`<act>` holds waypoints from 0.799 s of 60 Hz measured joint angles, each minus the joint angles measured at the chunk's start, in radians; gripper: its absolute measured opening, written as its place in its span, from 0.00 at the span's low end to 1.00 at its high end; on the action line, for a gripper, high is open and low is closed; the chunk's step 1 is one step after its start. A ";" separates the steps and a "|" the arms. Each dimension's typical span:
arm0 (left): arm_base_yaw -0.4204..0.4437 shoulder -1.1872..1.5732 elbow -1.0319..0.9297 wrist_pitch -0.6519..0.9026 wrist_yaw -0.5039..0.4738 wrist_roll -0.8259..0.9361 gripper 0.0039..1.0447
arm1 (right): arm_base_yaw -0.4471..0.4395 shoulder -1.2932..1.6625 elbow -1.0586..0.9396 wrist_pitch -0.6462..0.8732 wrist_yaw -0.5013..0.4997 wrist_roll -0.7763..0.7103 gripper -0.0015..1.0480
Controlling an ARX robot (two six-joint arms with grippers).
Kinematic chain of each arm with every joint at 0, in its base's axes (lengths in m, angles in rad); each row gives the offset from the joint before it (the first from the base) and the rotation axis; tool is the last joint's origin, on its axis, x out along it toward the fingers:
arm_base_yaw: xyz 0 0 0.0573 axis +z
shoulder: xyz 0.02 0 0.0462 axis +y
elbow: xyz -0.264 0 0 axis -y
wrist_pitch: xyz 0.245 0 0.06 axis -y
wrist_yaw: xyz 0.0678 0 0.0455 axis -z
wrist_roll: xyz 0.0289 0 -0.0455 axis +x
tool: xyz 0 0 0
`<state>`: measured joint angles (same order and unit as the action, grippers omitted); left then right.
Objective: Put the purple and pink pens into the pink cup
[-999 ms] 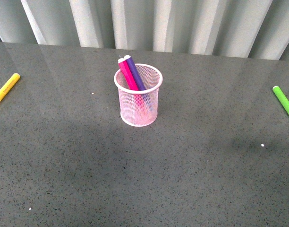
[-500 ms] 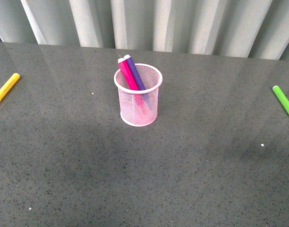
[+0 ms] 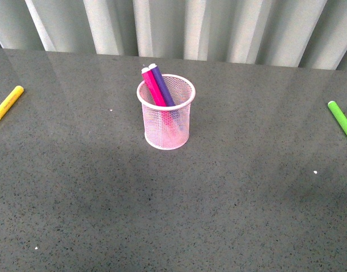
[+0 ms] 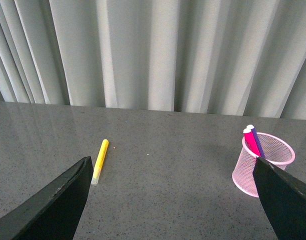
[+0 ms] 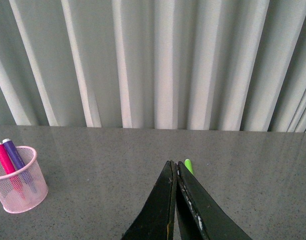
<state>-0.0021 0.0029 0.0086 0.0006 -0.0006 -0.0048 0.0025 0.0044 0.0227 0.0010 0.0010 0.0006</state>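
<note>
- Nothing on the worktop (image 3: 173,215) has been moved since earlier; both pens (image 3: 156,88) are stood in the pink cup (image 3: 166,122).
- Left tool (image 4: 173,200) is spread, right tool (image 5: 175,200) pressed together, empty.
- Arms are best kept clear.

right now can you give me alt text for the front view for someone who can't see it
A pale pink mesh cup stands upright mid-table on a dark grey table, holding a pink pen and a purple pen leaning together. A yellow marker lies at the left edge, a green marker at the right; no arms show.
</note>
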 joint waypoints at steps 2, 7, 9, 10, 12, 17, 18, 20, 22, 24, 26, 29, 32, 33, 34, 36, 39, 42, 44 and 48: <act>0.000 0.000 0.000 0.000 0.000 0.000 0.94 | 0.000 0.000 0.000 0.000 0.000 0.000 0.03; 0.000 0.000 0.000 0.000 0.000 0.000 0.94 | 0.000 0.000 0.000 0.000 0.000 0.000 0.17; 0.000 0.000 0.000 0.000 0.000 0.000 0.94 | 0.000 0.000 0.000 0.000 0.000 0.000 0.24; 0.000 0.000 0.000 0.000 0.000 0.000 0.94 | 0.000 0.000 0.000 0.000 0.000 0.000 0.26; 0.000 0.000 0.000 0.000 0.000 0.000 0.94 | 0.000 0.000 0.000 0.000 0.000 0.000 0.33; 0.000 0.000 0.000 0.000 0.000 0.000 0.94 | 0.000 0.000 0.000 0.000 0.000 0.000 0.46; 0.000 0.000 0.000 0.000 0.000 0.000 0.94 | 0.000 0.000 0.000 0.000 0.000 0.000 0.48; 0.000 0.000 0.000 0.000 0.000 0.000 0.94 | 0.000 0.000 0.000 0.000 0.000 0.000 0.56; 0.000 0.000 0.000 0.000 0.000 0.000 0.94 | 0.000 0.000 0.000 0.000 0.000 0.000 0.62; 0.000 0.000 0.000 0.000 0.000 0.000 0.94 | 0.000 0.000 0.000 0.000 0.000 0.000 0.68; 0.000 0.000 0.000 0.000 0.000 0.000 0.94 | 0.000 0.000 0.000 0.000 0.000 0.000 0.73; 0.000 0.000 0.000 0.000 0.000 0.000 0.94 | 0.000 0.000 0.000 0.000 0.000 0.000 0.82; 0.000 0.000 0.000 0.000 0.000 0.000 0.94 | 0.000 0.000 0.000 0.000 0.000 0.000 0.90; 0.000 0.000 0.000 0.000 0.000 0.000 0.94 | 0.000 0.000 0.000 0.000 0.000 0.000 0.92; 0.000 0.000 0.000 0.000 0.000 0.000 0.94 | 0.000 0.000 0.000 0.000 0.000 0.000 0.95; 0.000 0.000 0.000 0.000 0.000 0.000 0.94 | 0.000 0.000 0.000 0.000 0.000 0.000 0.95; 0.000 0.000 0.000 0.000 0.000 0.000 0.94 | 0.000 0.000 0.000 0.000 0.000 0.000 0.93; 0.000 0.000 0.000 0.000 0.000 0.000 0.94 | 0.000 0.000 0.000 0.000 0.000 0.000 0.93; 0.000 0.000 0.000 0.000 0.000 0.000 0.94 | 0.000 0.000 0.000 0.000 0.000 0.000 0.93; 0.000 0.000 0.000 0.000 0.000 0.000 0.94 | 0.000 0.000 0.000 0.000 0.000 0.000 0.93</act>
<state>-0.0021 0.0025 0.0086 0.0006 -0.0002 -0.0048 0.0025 0.0044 0.0227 0.0006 0.0010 0.0006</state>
